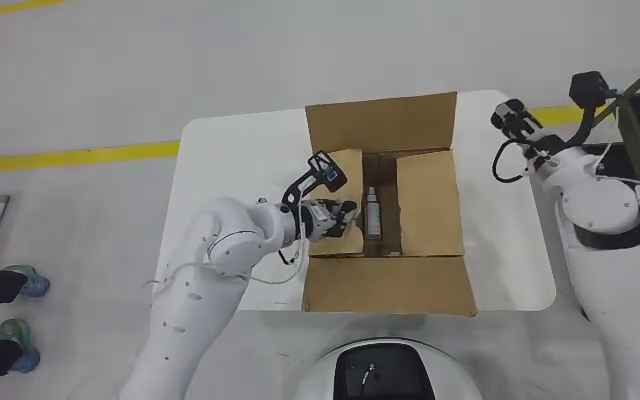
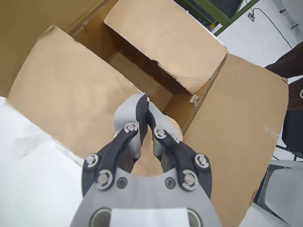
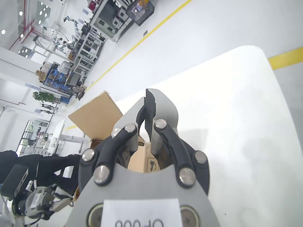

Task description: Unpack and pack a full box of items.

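Cardboard box sits on the bench, its side flaps half down. My left gripper, fingers pressed together, rests on the nine o'clock flap at its inner edge, likely to fold it back; whether it pinches the flap I cannot tell. A white bottle shows in the gap. My right gripper, closed and empty, hangs at two o'clock, clear of the box.
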Controlling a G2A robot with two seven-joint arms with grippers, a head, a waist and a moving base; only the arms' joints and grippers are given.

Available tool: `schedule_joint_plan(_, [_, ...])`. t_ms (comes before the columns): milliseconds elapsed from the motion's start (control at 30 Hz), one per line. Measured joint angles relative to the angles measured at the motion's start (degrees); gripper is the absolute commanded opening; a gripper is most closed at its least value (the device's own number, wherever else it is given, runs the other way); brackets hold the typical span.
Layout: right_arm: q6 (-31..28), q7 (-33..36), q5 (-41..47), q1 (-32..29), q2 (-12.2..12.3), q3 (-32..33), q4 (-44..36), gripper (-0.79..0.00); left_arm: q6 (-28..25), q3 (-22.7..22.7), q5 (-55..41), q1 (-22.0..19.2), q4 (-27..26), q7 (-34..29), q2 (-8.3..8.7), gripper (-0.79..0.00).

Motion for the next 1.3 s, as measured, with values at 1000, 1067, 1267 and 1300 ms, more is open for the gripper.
schedule_joint_plan(1000, [-14.1, 20.6, 14.1, 3.7, 1.5, -3.2, 2.6, -0.785, 2.0, -3.9, -4.4, 0.4, 1.0, -0.6, 1.18, 0.000])
schedule_joint_plan(1067, [-15.1, 21.2, 12.6, 1.9, 1.8, -3.2, 1.0, -0.785, 2.4, -6.4, -4.8, 1.6, -0.7, -1.2, 1.78, 0.000])
schedule_joint_plan(1267, [-18.4, 21.1, 10.3, -4.6, 2.4, -3.0, -4.4, -0.785, 2.8, -15.5, -6.5, 7.4, -7.8, -3.8, 3.84, 0.000])
schedule_joint_plan(1300, [-19.0, 20.7, 9.7, -5.5, 2.5, -3.0, -5.1, -0.785, 2.8, -17.1, -6.7, 8.5, -9.1, -4.1, 4.16, 0.000])
